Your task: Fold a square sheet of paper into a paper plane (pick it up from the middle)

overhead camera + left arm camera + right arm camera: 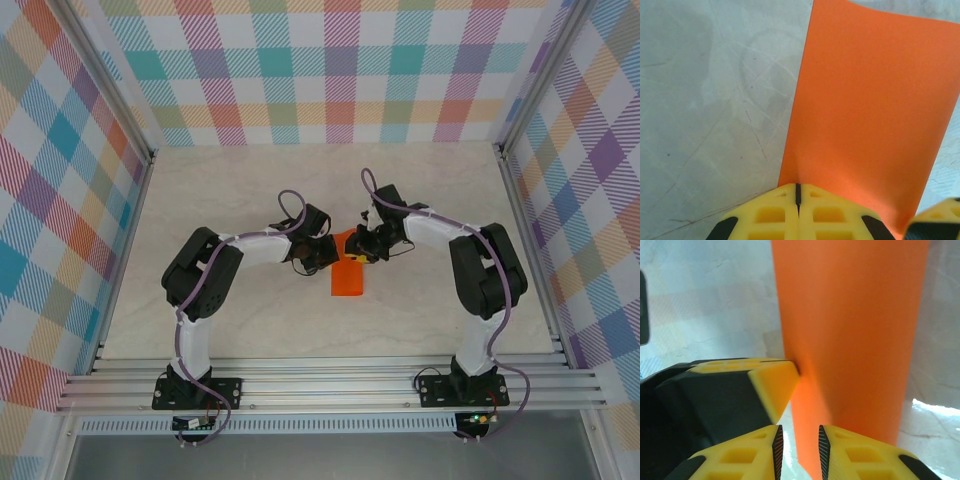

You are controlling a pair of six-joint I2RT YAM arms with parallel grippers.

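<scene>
The square sheet of paper (348, 277) is bright orange and shows as a narrow rectangle hanging toward the near side at the table's middle. In the left wrist view the paper (870, 110) rises from my left gripper (798, 192), whose yellow jaws are pressed shut on its edge. My left gripper (335, 250) and right gripper (362, 250) come close together around the paper's middle. The right gripper (798, 450) straddles the paper's (850, 330) lower edge with a narrow gap still between its jaws. The left fingertip (772, 385) touches the sheet just beside it.
The pale table (250, 190) stretches around the arms, bordered by checked cloth walls and aluminium rails (320, 385) at the near edge. One right gripper fingertip (940, 215) shows at the corner of the left wrist view.
</scene>
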